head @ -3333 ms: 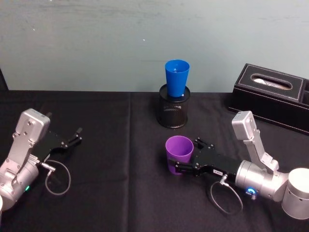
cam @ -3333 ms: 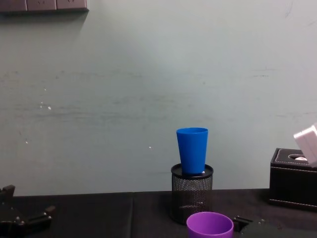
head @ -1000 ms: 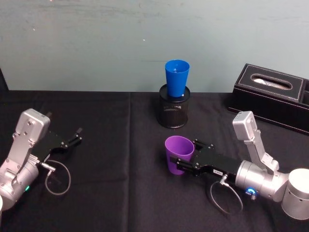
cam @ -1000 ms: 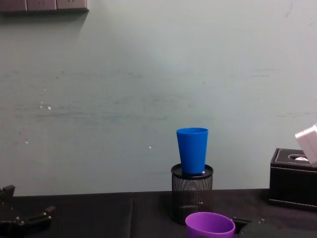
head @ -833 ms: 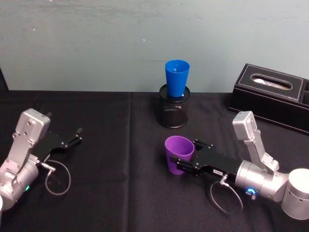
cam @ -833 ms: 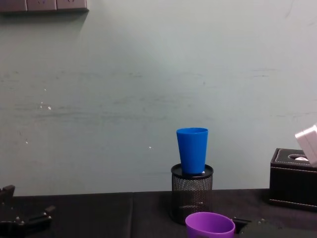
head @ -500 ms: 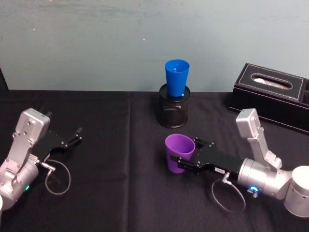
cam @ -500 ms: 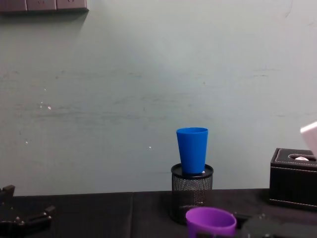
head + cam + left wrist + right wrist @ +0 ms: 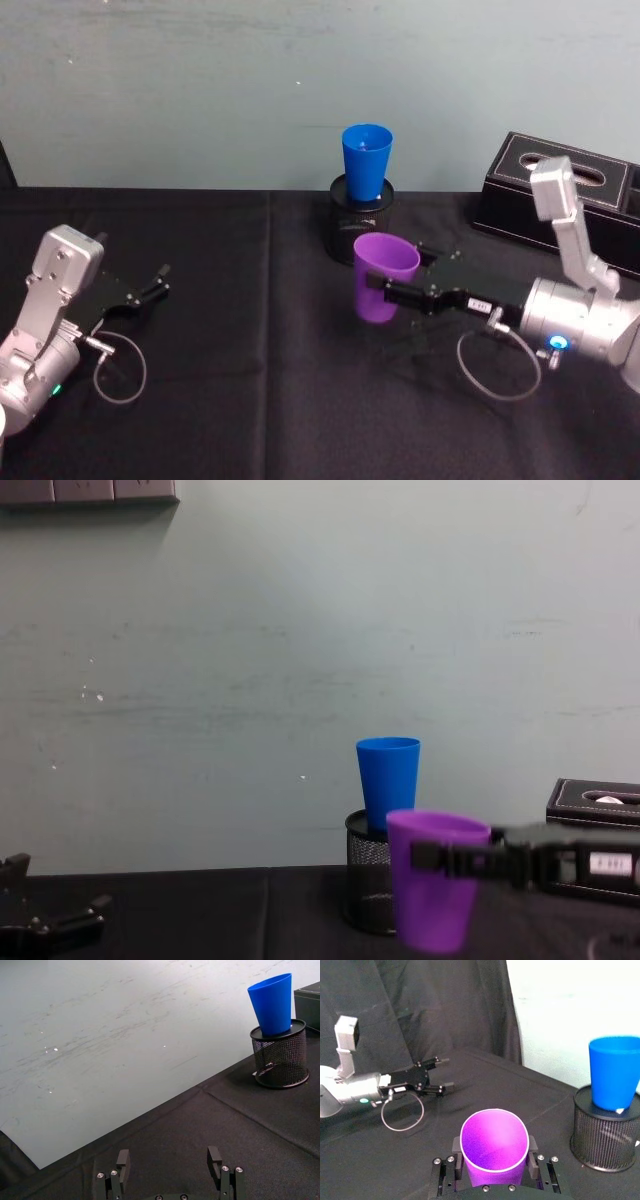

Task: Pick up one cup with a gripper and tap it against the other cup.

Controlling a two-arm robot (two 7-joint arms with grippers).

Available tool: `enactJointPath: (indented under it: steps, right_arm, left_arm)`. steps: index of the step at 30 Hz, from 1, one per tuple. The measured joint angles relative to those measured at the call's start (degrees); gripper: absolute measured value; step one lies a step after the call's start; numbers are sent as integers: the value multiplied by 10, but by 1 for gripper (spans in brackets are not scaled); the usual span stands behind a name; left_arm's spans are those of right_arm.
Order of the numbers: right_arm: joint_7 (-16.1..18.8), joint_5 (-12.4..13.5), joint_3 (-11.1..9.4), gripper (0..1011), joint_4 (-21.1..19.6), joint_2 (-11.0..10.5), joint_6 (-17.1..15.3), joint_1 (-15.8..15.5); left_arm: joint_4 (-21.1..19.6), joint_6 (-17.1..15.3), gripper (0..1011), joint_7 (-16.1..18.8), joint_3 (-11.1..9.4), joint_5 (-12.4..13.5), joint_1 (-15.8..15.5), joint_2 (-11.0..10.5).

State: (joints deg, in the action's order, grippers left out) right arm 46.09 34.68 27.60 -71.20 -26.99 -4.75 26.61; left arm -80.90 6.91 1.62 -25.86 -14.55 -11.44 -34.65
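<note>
- Your right gripper [image 9: 392, 283] reaches in from the right over the black cloth-covered bench [image 9: 250, 380]. Its fingers [image 9: 533, 1149] are clamped on either side of the smooth purple plastic tumbler [image 9: 383, 278], a little below the rim.
- The purple tumbler sits mouth up and close to upright. In the chest view its base appears to hang clear of the bench, though the angle makes that hard to confirm.
- The bright blue plastic tumbler [image 9: 366, 160] stands mouth up on top of the black wire-mesh pen holder [image 9: 345, 215] near the back wall. Nearly all of its height rises above the holder's rim.
- The purple tumbler is just in front of the holder and slightly to its right. Its rim is lower than the blue tumbler's rim.
- The right wrist view shows a gap between the two tumblers, so they are not touching.
- Your left gripper [image 9: 158, 280] rests low at the left side of the bench, well apart from both tumblers. Its fingers are spread wide with nothing between them.
- A black tissue box [image 9: 520, 190] sits at the back right of the bench, behind the right arm.
</note>
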Motion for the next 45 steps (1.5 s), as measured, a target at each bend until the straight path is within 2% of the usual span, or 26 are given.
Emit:
enactJointPath:
  steps: [7,13,25,45]
  right_arm:
    - [1,-6,12,731,-41,-29,-24,28]
    - [-1,-14,23,731,-53,-40,-30,49]
    - [-14,-13,44,731,-55,-44,-44,70]
    - [-14,-13,42,731,-54,-43,-42,69]
  left_arm:
    - [0,0,1012,0,0,0,0,0]
    - [0,0,1011,0,0,0,0,0]
    - [0,0,1011,0,0,0,0,0]
    - [0,0,1011,0,0,0,0,0]
